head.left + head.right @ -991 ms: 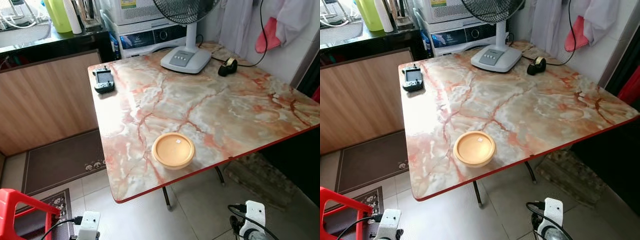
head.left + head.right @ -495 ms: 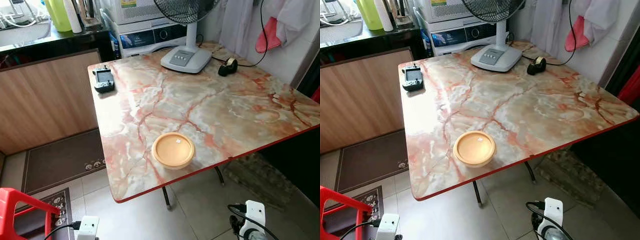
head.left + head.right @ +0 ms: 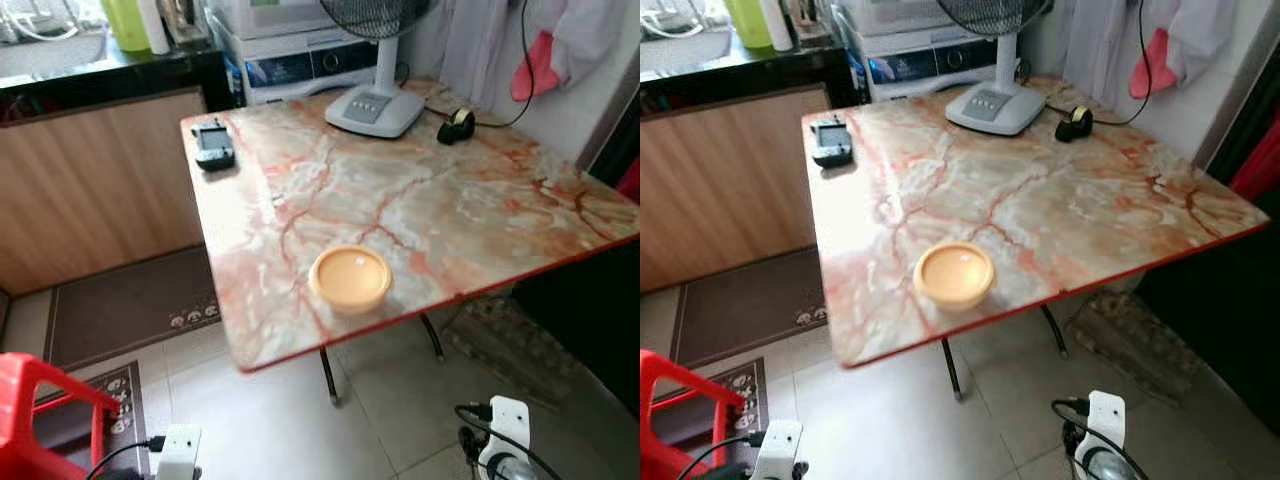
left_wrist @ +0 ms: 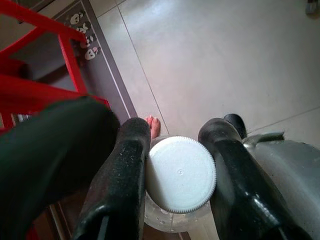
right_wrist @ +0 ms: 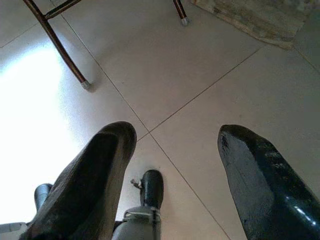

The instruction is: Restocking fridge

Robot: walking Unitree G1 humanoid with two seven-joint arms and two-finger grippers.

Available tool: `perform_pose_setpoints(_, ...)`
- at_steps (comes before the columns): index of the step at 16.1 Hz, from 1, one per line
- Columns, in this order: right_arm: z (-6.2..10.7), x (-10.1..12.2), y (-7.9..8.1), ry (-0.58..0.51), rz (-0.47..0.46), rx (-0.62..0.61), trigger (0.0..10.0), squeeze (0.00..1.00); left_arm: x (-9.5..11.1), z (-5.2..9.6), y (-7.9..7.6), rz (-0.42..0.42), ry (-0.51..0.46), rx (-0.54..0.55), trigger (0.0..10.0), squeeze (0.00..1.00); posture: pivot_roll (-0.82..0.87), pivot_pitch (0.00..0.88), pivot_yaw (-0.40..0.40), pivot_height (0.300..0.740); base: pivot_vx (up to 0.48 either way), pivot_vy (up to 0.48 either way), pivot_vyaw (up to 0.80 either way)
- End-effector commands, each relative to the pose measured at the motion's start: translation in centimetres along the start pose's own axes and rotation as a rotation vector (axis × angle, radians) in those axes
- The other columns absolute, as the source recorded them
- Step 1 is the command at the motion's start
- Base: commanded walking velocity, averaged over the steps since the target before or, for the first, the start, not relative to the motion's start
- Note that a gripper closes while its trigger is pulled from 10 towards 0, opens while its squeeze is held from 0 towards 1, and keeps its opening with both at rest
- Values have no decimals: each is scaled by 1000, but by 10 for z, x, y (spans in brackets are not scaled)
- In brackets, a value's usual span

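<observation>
Marbled in pink and cream with a red edge, the bench (image 3: 450,210) stands on thin metal legs over a pale tiled floor (image 3: 290,420). Near its front edge sits a round orange lidded container (image 3: 350,279). At the far side stands a fan, of which the white base (image 3: 375,108) and the lower grille show, with a dark tape dispenser (image 3: 456,125) just beside it; a small black device (image 3: 212,145) lies near the far left corner. Behind the bench are white appliances (image 3: 300,50) and a dark counter with a green jug (image 3: 125,22). A brown mat (image 3: 125,305) lies on the floor to the left, and a red plastic stool (image 3: 40,410) stands at the lower left.

Both arms hang low over the floor. The left gripper (image 4: 175,150) has its fingers (image 4: 122,175) pinching a clear bottle (image 4: 181,172) at the neck — its white ribbed cap faces the wrist camera, with the red stool and the mat's edge beyond. The right gripper (image 5: 175,145) holds nothing; its fingers (image 5: 250,175) are spread wide above the tiles, near a bench leg (image 5: 55,40) and the edge of a patterned rug (image 5: 255,17).
</observation>
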State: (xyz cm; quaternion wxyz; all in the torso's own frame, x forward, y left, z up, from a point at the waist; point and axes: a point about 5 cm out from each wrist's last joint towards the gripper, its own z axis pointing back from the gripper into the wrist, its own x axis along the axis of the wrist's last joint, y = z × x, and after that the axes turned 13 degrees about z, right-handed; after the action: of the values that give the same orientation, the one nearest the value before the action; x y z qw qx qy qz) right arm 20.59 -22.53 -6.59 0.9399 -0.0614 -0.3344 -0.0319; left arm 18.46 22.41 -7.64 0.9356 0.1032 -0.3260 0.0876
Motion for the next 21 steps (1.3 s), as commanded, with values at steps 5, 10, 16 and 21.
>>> perform_pose_setpoints(5, 0, -2, 0, 11, -10, 4, 10000, 0, -5, 1, 4, -13, 17, 5, 10000, 0, 82, 0, 8, 740, -288, 0, 0)
perform_pose_setpoints(10, 0, -2, 0, 11, -17, -1, 10000, 0, -6, 1, 4, -22, 22, 2, 10000, 0, 86, 0, 8, 740, 0, 0, 0)
perform_pose_setpoints(16, 0, -4, 0, 22, -6, 5, 10000, 0, -11, 2, 2, -29, 45, -16, 10000, 0, 85, 0, 9, 740, 0, 0, -400)
perform_pose_setpoints(21, 0, -5, 1, 30, 0, 11, 10000, 0, -11, 2, 1, -35, 43, -32, 10000, 0, 81, 0, 15, 740, 0, 0, -800)
